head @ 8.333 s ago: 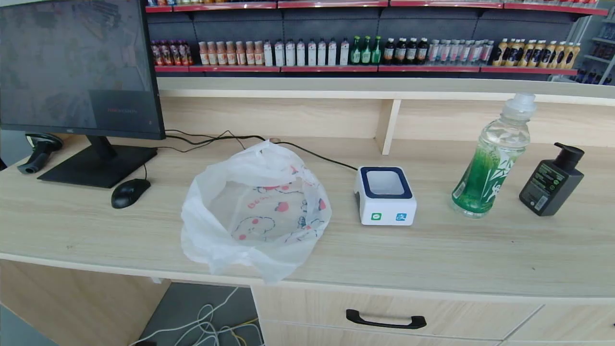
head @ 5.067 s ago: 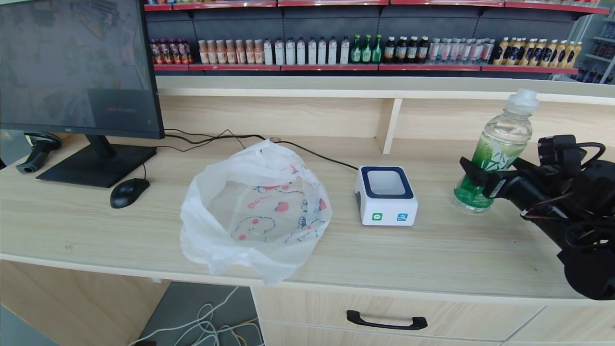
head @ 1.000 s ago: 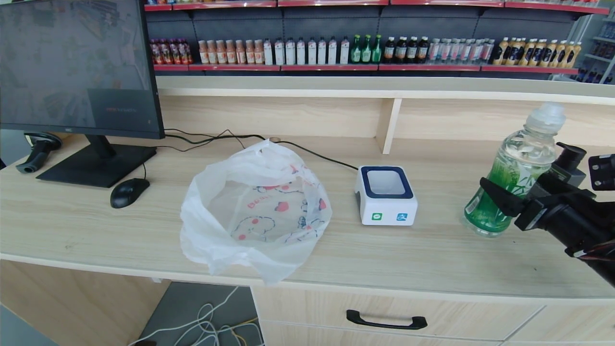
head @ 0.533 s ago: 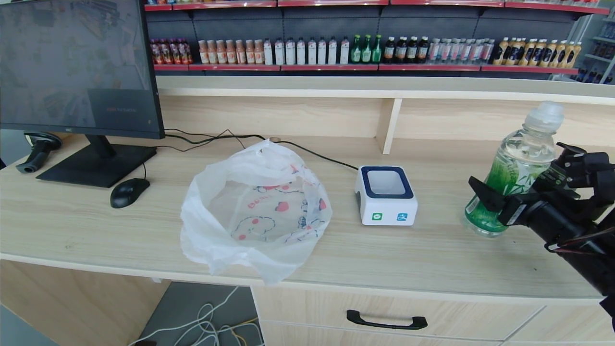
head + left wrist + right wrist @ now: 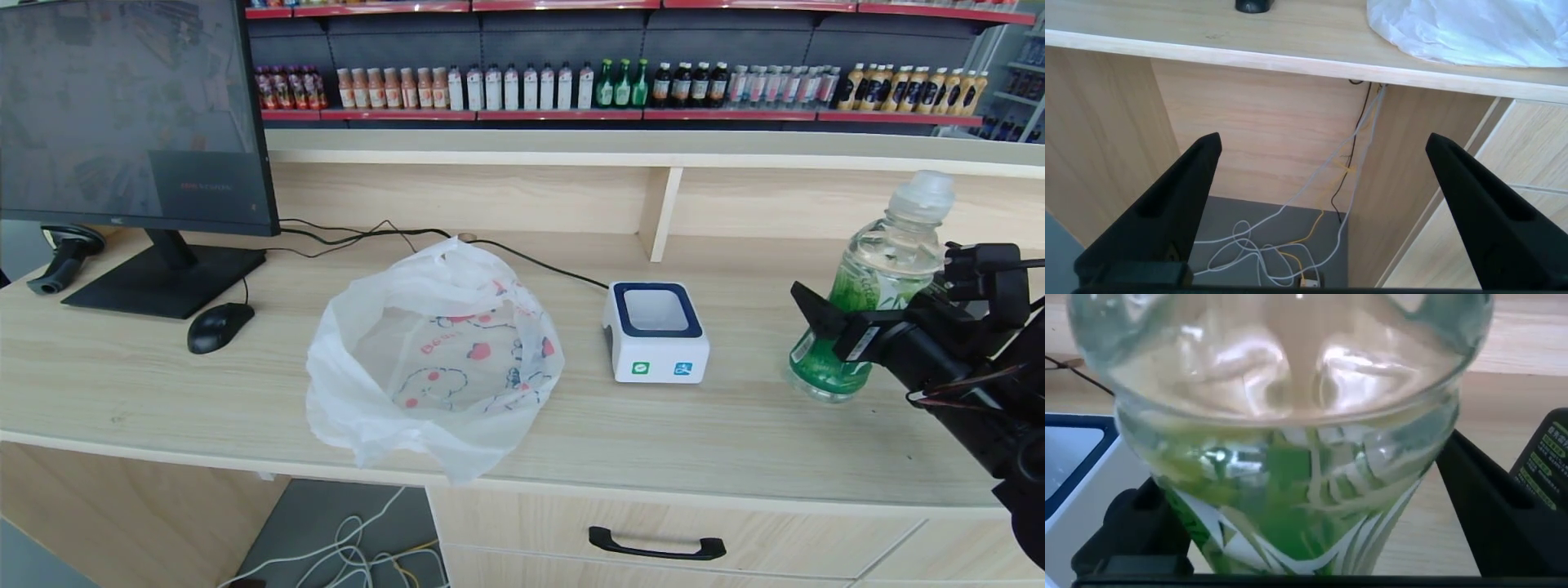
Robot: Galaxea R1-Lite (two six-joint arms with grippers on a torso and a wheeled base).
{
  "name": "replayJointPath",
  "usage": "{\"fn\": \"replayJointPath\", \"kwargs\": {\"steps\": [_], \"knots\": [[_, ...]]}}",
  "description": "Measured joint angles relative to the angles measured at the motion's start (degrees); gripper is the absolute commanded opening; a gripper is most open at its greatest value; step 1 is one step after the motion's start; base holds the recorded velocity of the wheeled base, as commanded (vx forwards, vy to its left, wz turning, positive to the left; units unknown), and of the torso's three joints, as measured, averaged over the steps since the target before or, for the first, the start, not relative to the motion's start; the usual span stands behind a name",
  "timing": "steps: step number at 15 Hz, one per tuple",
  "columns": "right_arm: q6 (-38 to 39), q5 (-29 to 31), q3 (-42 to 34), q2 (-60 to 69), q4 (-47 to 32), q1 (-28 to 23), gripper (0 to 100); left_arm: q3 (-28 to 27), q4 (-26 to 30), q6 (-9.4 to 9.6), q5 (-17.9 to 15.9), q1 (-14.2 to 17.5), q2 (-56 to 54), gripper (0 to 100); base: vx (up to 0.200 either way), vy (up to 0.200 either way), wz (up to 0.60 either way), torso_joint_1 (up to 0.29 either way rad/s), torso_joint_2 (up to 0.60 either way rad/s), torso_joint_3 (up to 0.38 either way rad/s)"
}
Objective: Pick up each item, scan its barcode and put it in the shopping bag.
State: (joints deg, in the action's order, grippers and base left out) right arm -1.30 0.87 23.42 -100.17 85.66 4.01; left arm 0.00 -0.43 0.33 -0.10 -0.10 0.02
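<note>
Black against the green label, the right gripper (image 5: 875, 317) is open around the lower half of the drink bottle (image 5: 888, 260), one finger on each side; the right wrist view shows the same, with the open fingers on either side of the bottle (image 5: 1290, 400) at its label. The bottle is near the right end of the counter (image 5: 735, 433), about midway between front and back edge. Its long axis is close to upright, with the cap leaning a little toward the right end. Its base rests on the wood.

Outward from the hand, the white scanner (image 5: 655, 331) sits toward the robot's left, with bare counter between it and the bottle, and its window faces up. That is the relation the coming move turns on: the bottle probably has to travel left along the counter and tip off its upright axis so the label looks down into the window. Which side of the label carries the barcode is too small to tell.

Beyond the scanner, further left again, the shopping bag (image 5: 433, 359) stands open by the front edge. The dark pump bottle (image 5: 1545, 461) waits just to the right of the drink bottle.

The right arm is plainly the nearer one; the left gripper (image 5: 1323, 216) hangs with its fingers spread wide, out past the counter's front edge.
</note>
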Motion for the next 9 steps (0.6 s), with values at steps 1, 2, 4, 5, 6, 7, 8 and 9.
{"fn": "replayJointPath", "kwargs": {"steps": [1,2,4,5,6,7,8,9], "knots": [[0.18,0.02,0.0,-0.11,-0.07,0.0,100,0.0,0.0,0.0,0.0,0.0,0.0,100,0.0,0.0,0.0,0.0,0.0,0.0],[0.27,0.02,0.15,-0.18,-0.07,0.0,0,0.0,0.0,0.0,0.0,0.0,0.0,100,0.0,0.0,0.0,0.0,0.0,0.0],[0.33,-0.21,0.37,-0.24,-0.07,-0.02,0,0.0,0.0,0.0,0.0,0.0,0.0,100,0.0,0.0,0.0,0.0,0.0,0.0],[0.44,-0.27,0.43,-0.27,-0.05,-0.05,0,0.0,0.0,0.02,0.0,0.0,0.0,100,0.0,0.0,0.0,0.0,0.0,0.0],[0.52,-0.16,0.54,-0.27,-0.11,-0.27,0,0.0,0.0,0.02,0.0,0.0,0.0,100,0.0,0.0,0.0,0.0,0.0,0.0],[1.17,-0.24,0.69,-0.27,-0.07,-0.33,0,0.0,-0.01,0.02,0.0,0.0,0.0,100,0.0,0.0,0.0,0.0,0.0,0.0],[1.52,-0.29,0.98,-0.24,-0.21,-0.33,0,0.0,0.0,0.0,0.0,0.0,0.0,100,0.0,0.0,0.0,0.0,0.0,0.0],[1.66,-0.29,1.33,-0.18,-0.24,-0.33,0,0.0,-0.04,0.02,0.0,0.0,0.0,100,0.0,0.0,0.0,0.0,0.0,0.0]]}}
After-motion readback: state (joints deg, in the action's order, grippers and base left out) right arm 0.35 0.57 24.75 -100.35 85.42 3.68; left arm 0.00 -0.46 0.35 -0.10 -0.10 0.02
